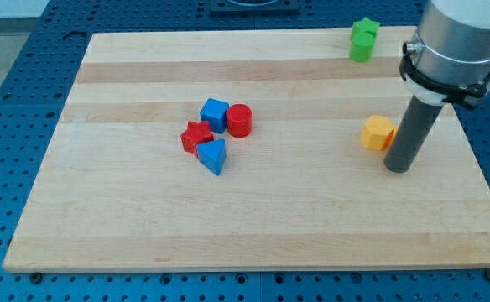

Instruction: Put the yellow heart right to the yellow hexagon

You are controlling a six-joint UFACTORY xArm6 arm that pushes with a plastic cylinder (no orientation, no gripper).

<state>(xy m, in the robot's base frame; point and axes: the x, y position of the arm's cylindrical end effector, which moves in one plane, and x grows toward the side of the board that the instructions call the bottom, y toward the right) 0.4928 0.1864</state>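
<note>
A yellow block (pixel 377 132), which looks like the hexagon, lies at the view's right on the wooden board (pixel 253 226). My tip (pixel 398 169) rests on the board just to the right of it and slightly below, and the dark rod touches or nearly touches the block's right side. I see only a part of what is likely the yellow heart. The rest is hidden behind the rod.
A blue cube (pixel 215 112), a red cylinder (pixel 240 120), a red star (pixel 196 136) and a blue triangle (pixel 213 155) cluster left of the centre. Green blocks (pixel 363 39) sit near the board's top edge at the right.
</note>
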